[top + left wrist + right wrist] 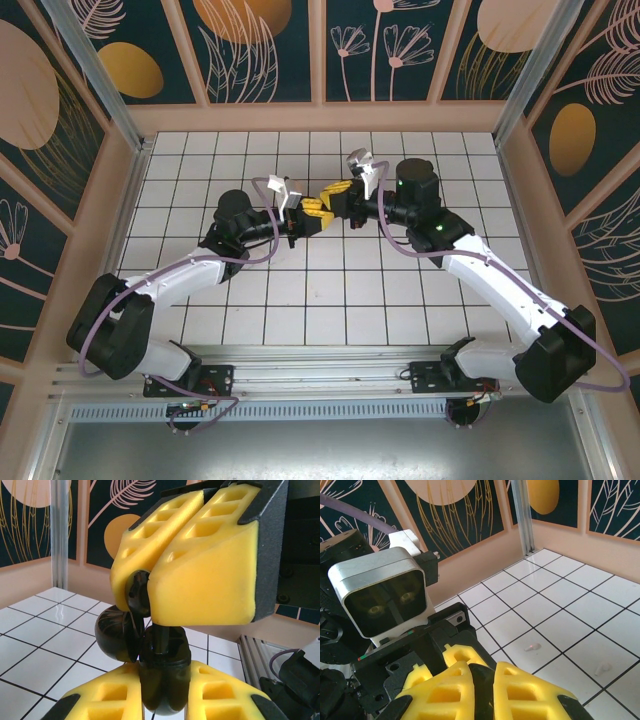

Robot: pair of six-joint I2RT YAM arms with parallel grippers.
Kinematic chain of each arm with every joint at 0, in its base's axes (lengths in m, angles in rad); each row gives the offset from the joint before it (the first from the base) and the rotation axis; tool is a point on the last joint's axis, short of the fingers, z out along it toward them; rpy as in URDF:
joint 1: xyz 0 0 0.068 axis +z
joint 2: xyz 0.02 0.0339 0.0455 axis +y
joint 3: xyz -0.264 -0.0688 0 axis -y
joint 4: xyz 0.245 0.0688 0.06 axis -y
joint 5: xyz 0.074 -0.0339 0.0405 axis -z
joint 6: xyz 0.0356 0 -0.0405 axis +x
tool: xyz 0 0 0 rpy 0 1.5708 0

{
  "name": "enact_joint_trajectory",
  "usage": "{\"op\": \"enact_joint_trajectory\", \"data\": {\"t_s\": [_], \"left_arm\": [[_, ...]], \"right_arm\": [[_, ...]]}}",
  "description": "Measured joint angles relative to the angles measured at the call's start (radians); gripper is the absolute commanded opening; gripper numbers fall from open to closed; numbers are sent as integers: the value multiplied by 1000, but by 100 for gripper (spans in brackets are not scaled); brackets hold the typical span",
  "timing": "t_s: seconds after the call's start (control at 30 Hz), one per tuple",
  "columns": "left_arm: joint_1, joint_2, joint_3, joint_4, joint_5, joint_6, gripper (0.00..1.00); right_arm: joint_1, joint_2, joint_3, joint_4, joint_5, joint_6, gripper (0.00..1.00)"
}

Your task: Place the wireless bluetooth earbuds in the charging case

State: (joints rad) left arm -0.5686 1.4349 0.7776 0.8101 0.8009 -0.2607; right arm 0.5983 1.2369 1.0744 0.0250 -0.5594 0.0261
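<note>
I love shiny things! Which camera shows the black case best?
The left wrist camera: the case looks big and glossy, gripped in the left pincer. From the top it is too small to make out. The right wrist camera catches a black sliver in the right pincer; I cannot tell whether it's the case.

Bright, even light from above leaves only soft, faint shadows under the arms (200, 270) on the white-tiled counter (250, 320), and the top view leans the frame posts (95, 75) outward at its edges. In the left wrist view pale glare lies on the tiles and highlights gleam on the glossy black case (165, 670) and black bud (137, 592); the close yellow fingers (200, 565) look slightly soft.
</note>
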Motion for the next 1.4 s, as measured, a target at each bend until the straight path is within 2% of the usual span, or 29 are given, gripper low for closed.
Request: {"op": "enact_joint_trajectory", "data": {"t_s": [0.47, 1.4], "left_arm": [[0, 0, 0, 2, 6, -8, 0], [0, -2, 0, 17, 11, -35, 0]], "right_arm": [[0, -18, 21, -85, 18, -73, 11], [-3, -28, 20, -142, -5, -74, 13]]}}
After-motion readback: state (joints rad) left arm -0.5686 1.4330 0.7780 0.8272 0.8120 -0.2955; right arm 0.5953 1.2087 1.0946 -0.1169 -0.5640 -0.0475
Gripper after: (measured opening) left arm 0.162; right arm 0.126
